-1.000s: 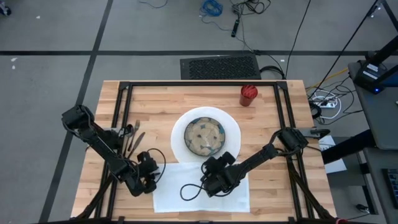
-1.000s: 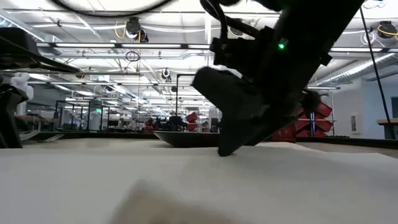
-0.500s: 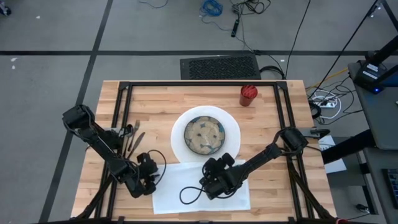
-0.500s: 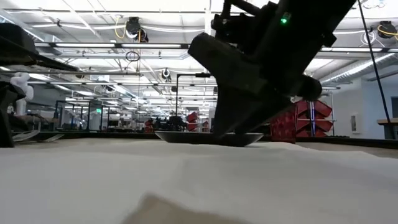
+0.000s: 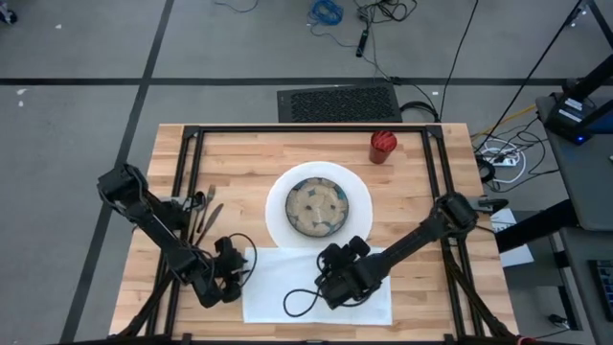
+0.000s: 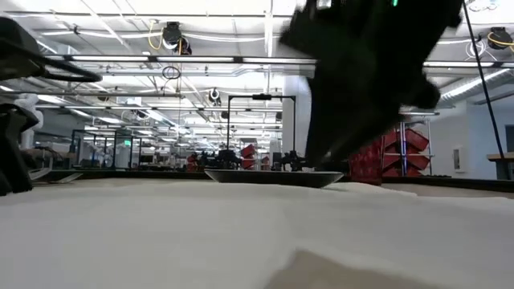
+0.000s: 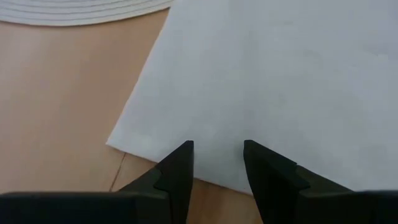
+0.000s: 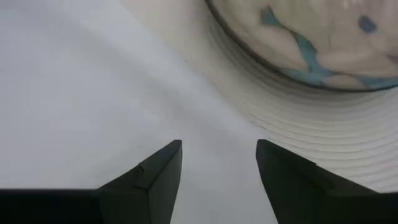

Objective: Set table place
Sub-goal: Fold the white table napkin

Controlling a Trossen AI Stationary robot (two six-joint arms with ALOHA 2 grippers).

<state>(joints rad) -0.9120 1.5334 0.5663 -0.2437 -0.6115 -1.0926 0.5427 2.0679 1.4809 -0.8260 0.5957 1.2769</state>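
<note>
Patience would have served this step best — the white napkin (image 5: 316,286) lay flat on the tabletop (image 5: 421,192) just in front of the round white placemat (image 5: 278,206) and patterned plate (image 5: 318,207), so judging by its lie, any squaring-up wanted light, even pressure from both sides. At the napkin's left edge the left gripper (image 7: 217,155) hung low, arm folded back, fingers partly apart and holding nothing. Over the napkin's middle the right gripper (image 8: 219,155) pointed toward the plate — fingers partly open, empty, arm stretched in from the right.
</note>
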